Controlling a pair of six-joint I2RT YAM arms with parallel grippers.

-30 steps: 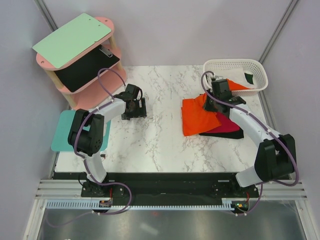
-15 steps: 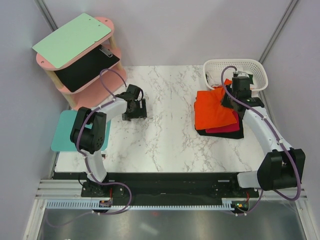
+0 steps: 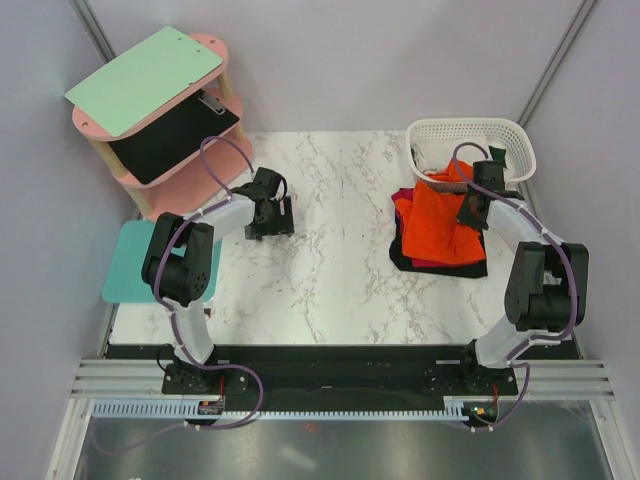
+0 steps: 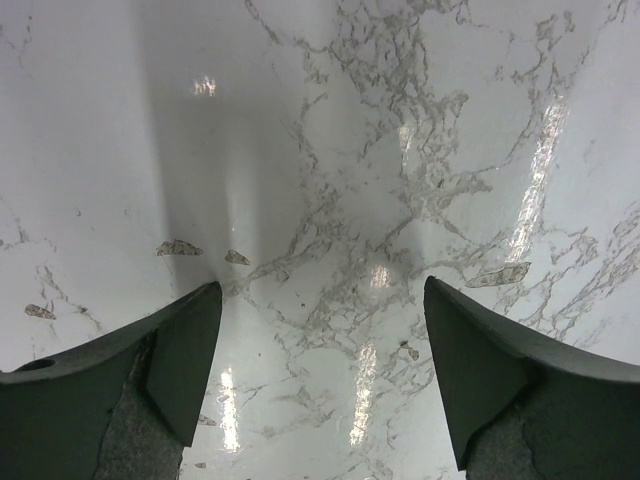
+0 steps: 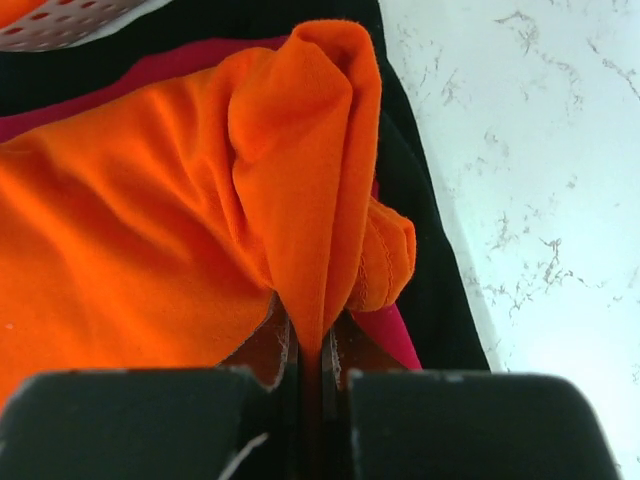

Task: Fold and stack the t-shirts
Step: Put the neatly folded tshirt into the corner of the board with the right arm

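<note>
Right gripper (image 3: 470, 208) is pinching a raised fold of the orange t-shirt (image 3: 435, 215). The right wrist view is showing its jaws pressed together on the cloth (image 5: 312, 352). From above, the arm is covering this grip.

The orange t-shirt is lying crumpled on top of a pile at the right edge of the table (image 3: 330, 280), just in front of the white basket (image 3: 470, 126) in the far right corner. A crimson t-shirt (image 3: 401, 196) is showing beneath it, with a black t-shirt (image 3: 440, 270) at the bottom. Only the edges of these two are showing.

The right wrist view is catching a cut-off corner of the basket with orange showing through its lattice. The overhead view is showing white and dark green cloth (image 3: 497, 156) inside the basket, too small to identify.

Left gripper (image 3: 270, 216) is hovering near the far left part of the table. Its jaws are standing spread (image 4: 320, 340) over bare marble, holding nothing.
</note>
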